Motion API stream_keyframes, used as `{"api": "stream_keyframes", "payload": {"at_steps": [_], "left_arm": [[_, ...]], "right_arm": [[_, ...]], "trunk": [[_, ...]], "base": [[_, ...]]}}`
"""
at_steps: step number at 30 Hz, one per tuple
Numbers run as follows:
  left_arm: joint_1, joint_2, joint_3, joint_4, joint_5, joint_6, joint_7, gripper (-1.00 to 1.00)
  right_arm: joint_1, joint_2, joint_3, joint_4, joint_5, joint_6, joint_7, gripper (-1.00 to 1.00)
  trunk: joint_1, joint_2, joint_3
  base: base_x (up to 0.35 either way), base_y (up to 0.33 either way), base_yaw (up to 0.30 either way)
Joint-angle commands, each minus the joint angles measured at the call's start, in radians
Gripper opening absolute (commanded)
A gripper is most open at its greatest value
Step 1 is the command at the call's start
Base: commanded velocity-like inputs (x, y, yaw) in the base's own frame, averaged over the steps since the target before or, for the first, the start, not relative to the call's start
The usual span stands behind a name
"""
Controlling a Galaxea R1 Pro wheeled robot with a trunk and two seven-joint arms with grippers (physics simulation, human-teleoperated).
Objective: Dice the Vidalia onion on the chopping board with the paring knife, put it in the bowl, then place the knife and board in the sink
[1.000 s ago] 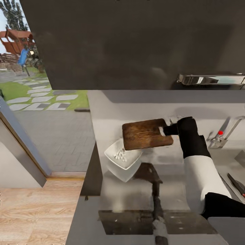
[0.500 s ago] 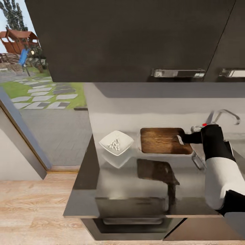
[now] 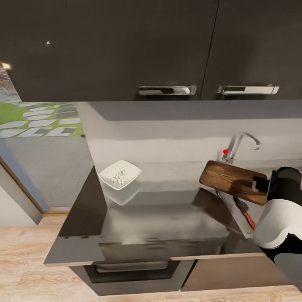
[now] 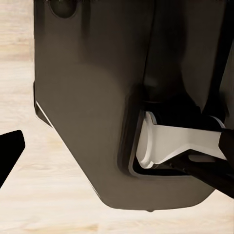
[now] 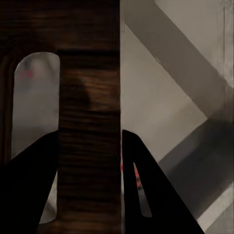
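Right fingers (image 5: 90, 161) clamped on chopping board (image 3: 230, 181) — airborne

The grey glossy tabletop (image 3: 167, 226) carries a white bowl (image 3: 120, 174) of pale diced onion pieces (image 3: 118, 176), standing well apart from the right hand (image 3: 262, 184), toward the tabletop's far-left corner.

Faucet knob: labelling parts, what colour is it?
Red; the faucet knob shows best in the head view.

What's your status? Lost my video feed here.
Right gripper shut on board, held over sink area. Knife lies beneath. Diced onion in bowl. Nothing blocking.
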Motion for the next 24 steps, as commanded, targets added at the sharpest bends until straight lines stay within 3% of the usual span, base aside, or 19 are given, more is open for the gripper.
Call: {"api": "stream_keyframes", "payload": {"at_steps": [1,8,9,10,11,12,13,14,19,21,24], "left_arm": [[-0.002,-0.001,-0.008,0.006,0.011,-0.008,-0.005,1.00],[-0.002,0.001,-0.008,0.006,0.011,-0.008,-0.005,1.00],[-0.002,0.000,-0.008,0.006,0.010,-0.008,-0.005,1.00],[-0.002,0.000,-0.008,0.006,0.011,-0.008,-0.005,1.00],[-0.002,0.000,-0.008,0.006,0.011,-0.008,-0.005,1.00],[-0.002,0.002,-0.008,0.005,0.011,-0.008,-0.005,1.00],[-0.002,0.005,-0.007,0.004,0.012,-0.008,-0.005,1.00],[-0.002,0.005,-0.007,0.004,0.012,-0.008,-0.005,1.00],[-0.002,0.006,-0.007,0.004,0.012,-0.008,-0.005,1.00],[0.001,0.004,-0.010,0.010,0.014,-0.003,-0.011,1.00],[0.001,0.012,-0.010,0.006,0.012,-0.006,-0.023,1.00]], "right_arm": [[-0.001,0.001,-0.001,-0.001,0.008,0.002,0.010,-1.00],[-0.001,0.035,0.001,0.007,0.008,0.002,0.004,-1.00],[-0.001,0.062,0.001,0.008,0.007,0.001,-0.078,-1.00],[-0.001,0.136,-0.002,0.009,-0.009,-0.012,-0.209,-1.00],[-0.001,0.205,-0.003,0.009,-0.161,-0.026,-0.357,-1.00],[-0.001,0.230,-0.001,0.007,-0.340,-0.024,-0.569,-1.00],[-0.001,0.235,0.000,0.000,-0.448,-0.006,-0.656,-1.00],[-0.001,0.231,0.001,-0.007,-0.478,0.003,-0.679,-1.00],[-0.001,0.195,0.001,-0.013,-0.488,0.007,-0.686,-1.00],[-0.007,0.200,-0.004,-0.007,-0.476,0.007,-0.692,-1.00],[-0.023,0.217,-0.021,0.011,-0.508,-0.011,-0.709,-1.00]], "trunk": [[0.001,-0.002,-0.001],[0.001,-0.002,0.005],[0.001,-0.002,0.005],[0.001,-0.002,0.005],[0.001,-0.002,0.005],[0.001,-0.002,0.005],[0.001,-0.002,0.005],[0.001,-0.002,0.005],[0.001,-0.002,0.005],[0.001,-0.002,0.005],[0.001,-0.002,0.005]], "base": [[0.000,-0.344,-0.204],[0.000,-0.344,-0.139],[0.000,-0.344,-0.002],[0.000,-0.344,0.000],[0.000,-0.344,0.000],[0.000,-0.188,0.000],[0.000,-0.049,0.000],[0.000,-0.013,0.000],[0.000,-0.001,0.000],[0.000,0.000,0.000],[0.000,0.000,0.000]]}}
